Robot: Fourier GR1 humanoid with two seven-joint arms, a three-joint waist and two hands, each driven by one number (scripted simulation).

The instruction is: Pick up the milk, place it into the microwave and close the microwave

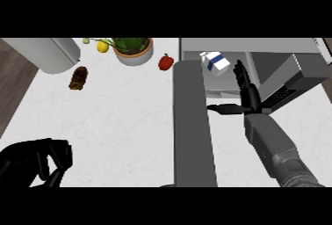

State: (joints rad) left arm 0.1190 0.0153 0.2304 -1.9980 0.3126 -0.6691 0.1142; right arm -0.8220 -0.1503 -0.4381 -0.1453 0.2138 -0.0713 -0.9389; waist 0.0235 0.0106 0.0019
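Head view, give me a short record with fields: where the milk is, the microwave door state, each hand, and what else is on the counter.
milk: carton inside the microwave, lying on its side
microwave door: door open, swung out over the counter
right hand: fingers straight, next to the milk, holding nothing
left hand: fingers curled, empty, at lower left
other items: potted plant, red pepper, brown item, yellow item

White speckled counter (123,127), dark wood floor (14,83) at left
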